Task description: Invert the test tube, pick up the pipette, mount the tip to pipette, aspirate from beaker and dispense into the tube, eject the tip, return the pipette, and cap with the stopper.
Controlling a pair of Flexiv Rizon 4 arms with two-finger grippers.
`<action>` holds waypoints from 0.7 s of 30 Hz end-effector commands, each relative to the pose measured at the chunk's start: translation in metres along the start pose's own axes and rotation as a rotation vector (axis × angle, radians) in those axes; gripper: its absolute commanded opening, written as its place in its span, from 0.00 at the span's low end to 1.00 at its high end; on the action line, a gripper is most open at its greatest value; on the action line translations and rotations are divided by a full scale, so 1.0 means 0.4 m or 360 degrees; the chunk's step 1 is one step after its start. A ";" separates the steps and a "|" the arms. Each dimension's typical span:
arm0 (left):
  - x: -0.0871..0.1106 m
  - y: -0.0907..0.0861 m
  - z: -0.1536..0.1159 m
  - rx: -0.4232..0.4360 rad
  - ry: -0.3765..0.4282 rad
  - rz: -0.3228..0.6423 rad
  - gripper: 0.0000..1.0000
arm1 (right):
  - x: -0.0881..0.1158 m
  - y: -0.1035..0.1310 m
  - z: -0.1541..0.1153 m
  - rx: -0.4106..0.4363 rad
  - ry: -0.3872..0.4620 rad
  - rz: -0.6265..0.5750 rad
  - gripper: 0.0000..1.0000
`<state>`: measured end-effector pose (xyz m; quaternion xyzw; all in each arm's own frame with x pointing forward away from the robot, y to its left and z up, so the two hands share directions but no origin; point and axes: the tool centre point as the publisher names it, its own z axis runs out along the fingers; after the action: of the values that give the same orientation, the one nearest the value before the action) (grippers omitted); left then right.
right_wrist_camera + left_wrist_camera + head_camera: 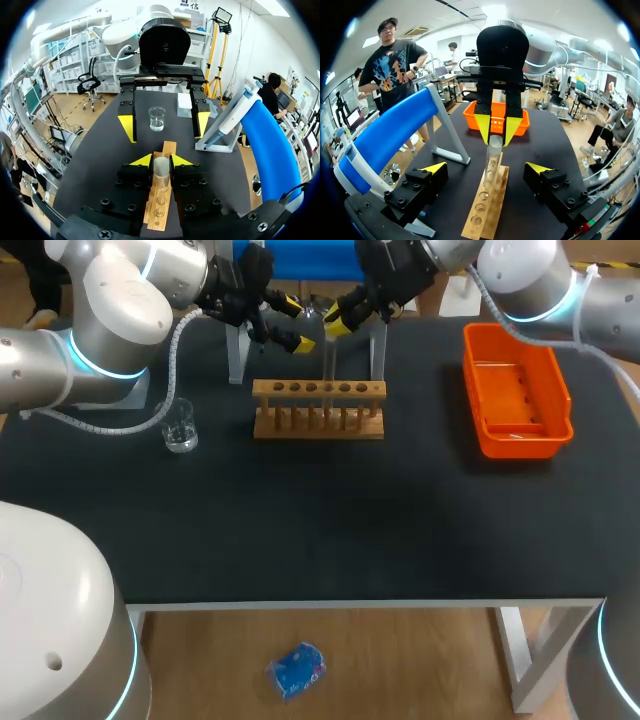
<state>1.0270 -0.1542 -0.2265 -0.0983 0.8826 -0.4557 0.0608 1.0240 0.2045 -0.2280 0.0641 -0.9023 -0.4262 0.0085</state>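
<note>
We are noting our right tool (pixel 161 161) pinching the test tube (pixel 493 157) upright, wooden rack (pixel 318 408) directly beneath; our left tool (pixel 297 325) is hanging opposite, fingers spread.

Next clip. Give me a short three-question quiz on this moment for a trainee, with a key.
1. True or false: the right hand is shut on the test tube.
2. Where is the beaker? A: held in the left hand. B: standing on the table, on the left arm's side of the wooden rack. C: in a hole of the wooden rack.
3. Fill in: the left hand is ___ (open or shut).
Key: 1 true; 2 B; 3 open.
</note>
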 end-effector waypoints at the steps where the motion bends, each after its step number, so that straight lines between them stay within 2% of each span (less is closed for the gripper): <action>1: -0.002 -0.001 -0.001 -0.0005 0.0005 -0.0001 1.00 | 0.000 -0.002 0.001 0.0008 0.0004 0.0001 0.00; 21: -0.002 -0.001 -0.001 -0.0005 0.0005 -0.0001 1.00 | 0.010 -0.025 0.019 0.0015 0.0029 0.0037 0.00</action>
<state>1.0270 -0.1542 -0.2265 -0.0983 0.8826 -0.4557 0.0608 1.0199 0.2044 -0.2353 0.0567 -0.9042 -0.4229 0.0185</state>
